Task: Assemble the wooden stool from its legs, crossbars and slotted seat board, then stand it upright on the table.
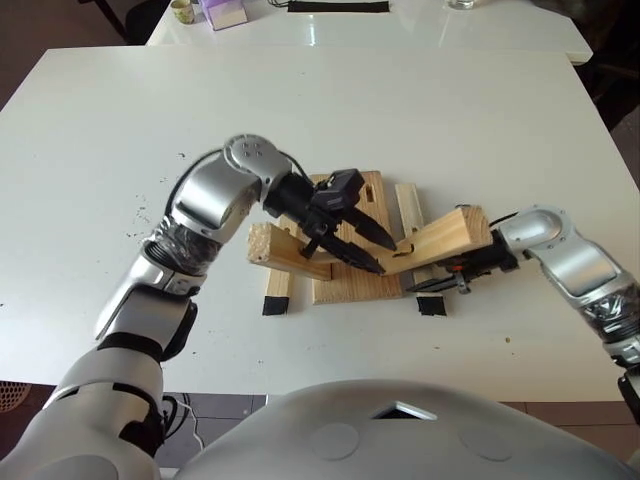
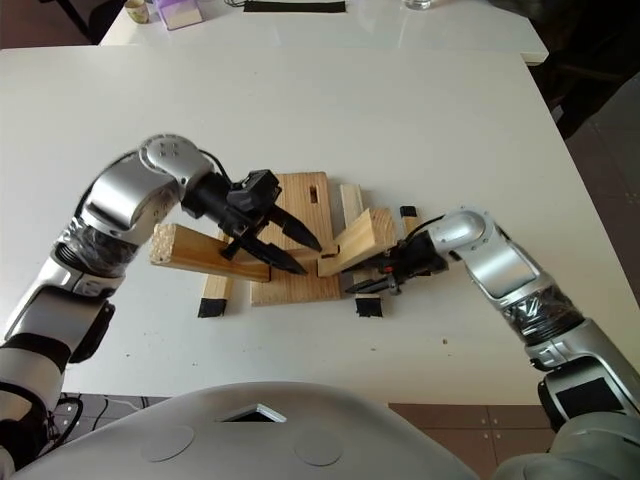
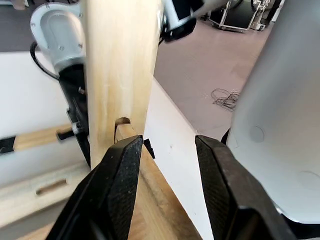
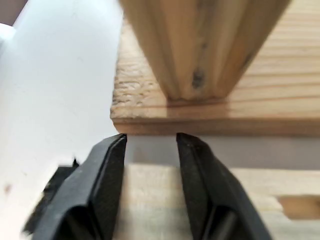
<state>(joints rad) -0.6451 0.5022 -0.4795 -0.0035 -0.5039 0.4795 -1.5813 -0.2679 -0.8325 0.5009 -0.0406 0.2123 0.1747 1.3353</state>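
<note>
White desk (image 1: 120, 150), stool partly assembled at its middle. Seat board (image 1: 345, 288) lies flat, slot toward the far end. Two thick legs stand upright on it: left leg (image 1: 280, 250) over the board's left edge, right leg (image 1: 450, 235) by its right edge; a thin rail joins them. Left gripper (image 1: 386, 257) hangs over the seat board, jaws spread, pinching nothing, tips just beside the rail between the legs. In the left wrist view the right leg stands beyond the fingers (image 3: 120, 185), and a long thin rail runs from a slot in its face toward the camera. Right gripper (image 1: 425, 285) sits low, just beside the near side of the right leg, pointing toward the board; jaws apart, nothing between them. In the right wrist view an end of a leg (image 4: 200, 45) rests on a board edge just ahead of the tips; contact between fingers and wood cannot be judged. Two thin crossbars with black ends lie flat: left crossbar (image 1: 280, 288) partly hidden by the left leg, right crossbar (image 1: 408, 200) running beside the right leg and beneath the right gripper, its middle hidden. The left arm covers much of the seat board's middle.
</note>
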